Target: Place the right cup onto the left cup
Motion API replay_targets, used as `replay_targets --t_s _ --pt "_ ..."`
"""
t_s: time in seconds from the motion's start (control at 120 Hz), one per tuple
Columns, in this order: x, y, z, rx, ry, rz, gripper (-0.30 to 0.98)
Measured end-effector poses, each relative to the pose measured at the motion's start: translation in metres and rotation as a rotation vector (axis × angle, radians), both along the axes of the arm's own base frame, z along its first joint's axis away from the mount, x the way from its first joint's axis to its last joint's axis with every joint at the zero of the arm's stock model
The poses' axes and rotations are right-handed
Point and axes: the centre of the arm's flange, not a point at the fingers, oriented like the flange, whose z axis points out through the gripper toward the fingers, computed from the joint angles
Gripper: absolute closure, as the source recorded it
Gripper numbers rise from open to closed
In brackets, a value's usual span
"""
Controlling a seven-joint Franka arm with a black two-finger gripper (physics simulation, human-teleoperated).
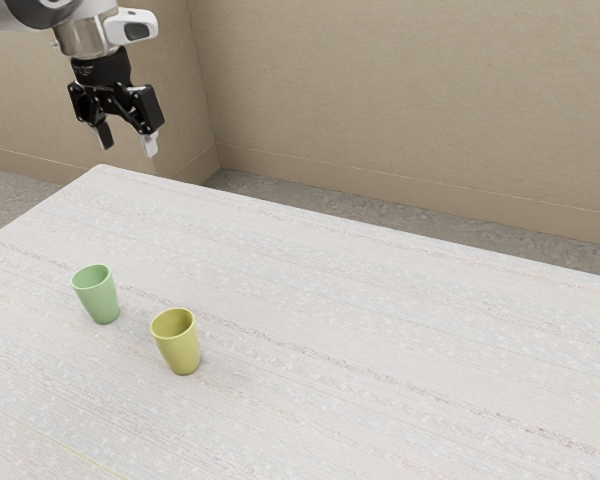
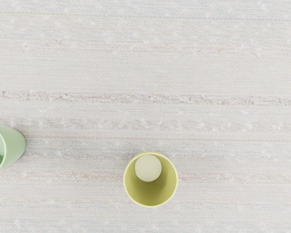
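A room with a plain beige wall [image 1: 400,90] and a rough grey floor [image 1: 5,205] lay behind a pale table [image 1: 380,350], whose surface had a woven look with faint streaks. Picture the exterior view as a clock face, twelve at its upper edge.

At about ten o'clock, a robot arm [image 1: 85,35] reached in, with a black gripper [image 1: 129,147] pointing downward at its end. The gripper's two fingers stood apart with a gap between them, one dark and the other whitish toward its tip. The gripper was raised above the table, well apart from both cups.

At about eight o'clock, a yellow cup [image 1: 182,352] stood upright on the table, its mouth facing up. This was the cup farther to the exterior view's right, the one to be placed onto the other. It stood directly on the tabletop.

A green cup [image 1: 100,300] stood upright between eight and nine o'clock. Seen from the yellow cup, it was in the ten o'clock direction, near but not touching. Both cups had round rims and sides that narrowed toward the base.

The wrist view looked down into the yellow cup and took in its round, pale inner base. Part of the green cup, including its open rim and light green inside, came into that view too, with bare tabletop between the two.
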Motion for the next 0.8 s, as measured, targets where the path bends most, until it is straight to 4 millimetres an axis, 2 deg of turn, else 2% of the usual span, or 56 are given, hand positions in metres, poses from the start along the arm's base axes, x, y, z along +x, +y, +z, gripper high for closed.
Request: replay_targets --t_s 0.167,0.267,0.55,0.675,0.8 --pt "0.002 0.0 -0.003 0.0 0.002 0.002 0.02" --pt "0.005 0.001 -0.017 0.002 0.018 0.001 0.02" --pt "0.014 -0.007 -0.087 0.002 0.072 -0.015 0.02" --pt "0.018 -0.02 -0.115 0.005 0.075 -0.04 0.03" --pt "0.021 -0.041 -0.139 0.007 0.069 -0.079 0.03"
